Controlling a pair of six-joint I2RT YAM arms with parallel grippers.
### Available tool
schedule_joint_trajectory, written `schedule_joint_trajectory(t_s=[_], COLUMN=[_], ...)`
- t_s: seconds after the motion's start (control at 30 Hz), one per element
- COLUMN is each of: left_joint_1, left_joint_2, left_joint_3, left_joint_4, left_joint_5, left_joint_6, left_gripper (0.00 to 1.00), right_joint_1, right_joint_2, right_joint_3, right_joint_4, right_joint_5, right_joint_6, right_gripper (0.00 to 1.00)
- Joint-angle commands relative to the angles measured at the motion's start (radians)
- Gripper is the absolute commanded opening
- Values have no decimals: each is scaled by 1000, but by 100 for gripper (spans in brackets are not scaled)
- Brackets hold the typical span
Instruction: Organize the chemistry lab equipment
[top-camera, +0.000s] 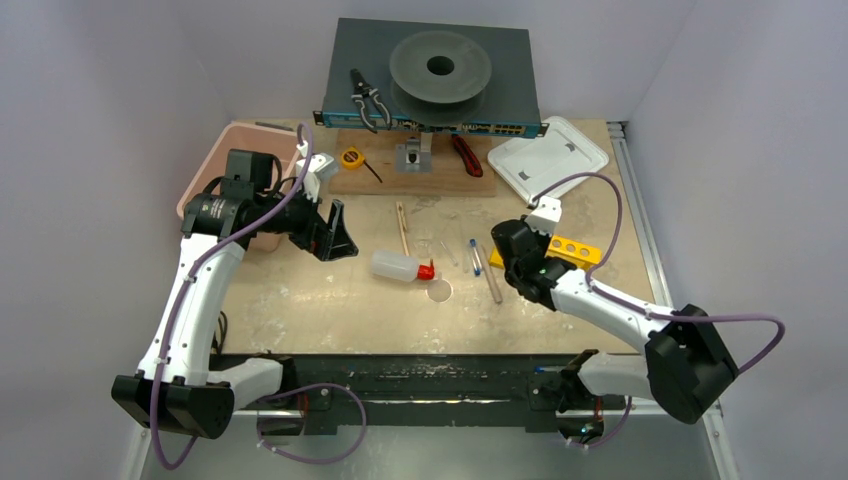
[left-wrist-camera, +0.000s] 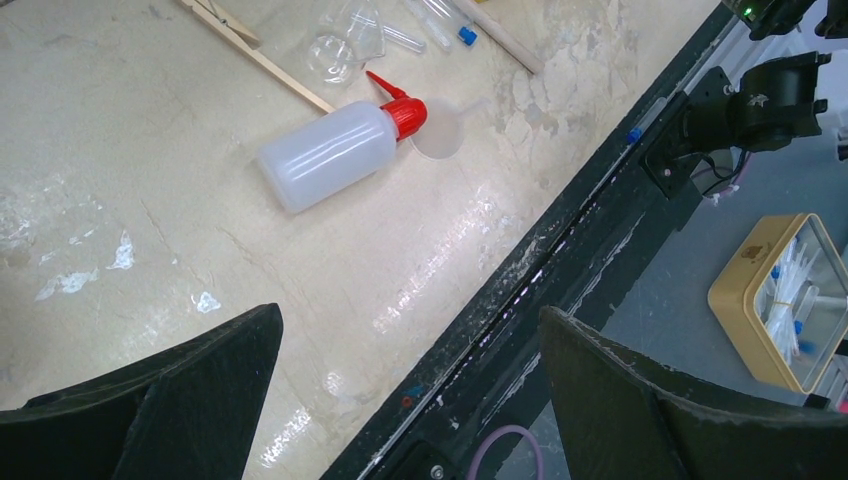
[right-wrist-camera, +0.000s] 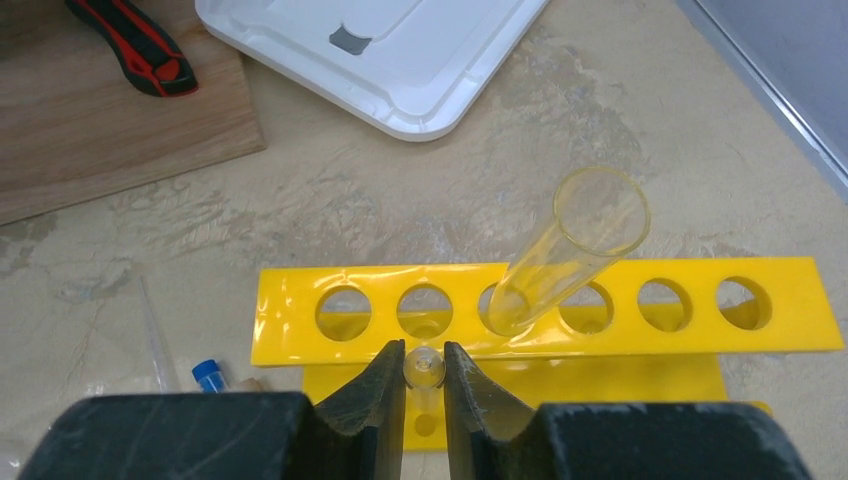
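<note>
My right gripper (right-wrist-camera: 425, 350) is shut on a thin clear tube (right-wrist-camera: 424, 367), held upright just in front of the yellow rack (right-wrist-camera: 300, 300). A wider clear tube (right-wrist-camera: 570, 250) leans in one of the rack's holes. My left gripper (left-wrist-camera: 410, 320) hangs open and empty high over the left middle of the table. The squeeze bottle (left-wrist-camera: 325, 155) with its red cap lies on its side, with the small round dish (left-wrist-camera: 440, 135) beside the cap. Wooden sticks (top-camera: 402, 228) and a blue-capped tube (top-camera: 474, 255) lie mid-table, left of the right gripper (top-camera: 505, 262). The left gripper (top-camera: 340, 240) is left of the bottle (top-camera: 398, 265).
A white lid (top-camera: 547, 155) lies at the back right and a pink bin (top-camera: 225, 160) at the back left. A wooden board (top-camera: 420, 175) carries a yellow tape measure (top-camera: 351, 157) and a red-handled tool (top-camera: 466, 155). Pliers (top-camera: 368, 100) rest on the dark box behind.
</note>
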Motion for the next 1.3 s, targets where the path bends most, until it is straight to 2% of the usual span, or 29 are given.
schedule_joint_trajectory(t_s=[0.0,0.13,0.3,0.33,0.53,0.67,0.93,1.03,1.17,1.27], left_joint_1=[6,6,6,6,6,6,6,6,6,6], left_joint_2=[-13,-13,-12,-12,-10,-9,-12,-9,0,0], left_joint_3=[8,9,9,9,9,7,1,-4,-8,-6], left_joint_4=[28,30,30,31,35,38,33,38,43,44], left_joint_5=[-5,-6,-7,-7,-5,-2,-8,-3,5,7], left_joint_6=[20,18,18,17,13,11,21,22,18,17], left_gripper=[100,100,100,100,100,100,100,100,100,100], right_joint_1=[-4,-5,-4,-4,-5,-4,-4,-4,8,69], right_joint_2=[-36,-34,-41,-47,-106,-110,-147,-189,-168,-100], right_joint_3=[-9,-10,7,13,36,56,44,28,54,116], right_joint_4=[5,5,-7,-12,-17,-35,-164,-166,-123,-109], right_joint_5=[1,-9,-18,-18,-30,-37,-51,-67,-152,-131], right_joint_6=[22,20,11,8,-16,-22,124,121,88,69], right_gripper=[16,20,41,43,44,41,35,35,37,37])
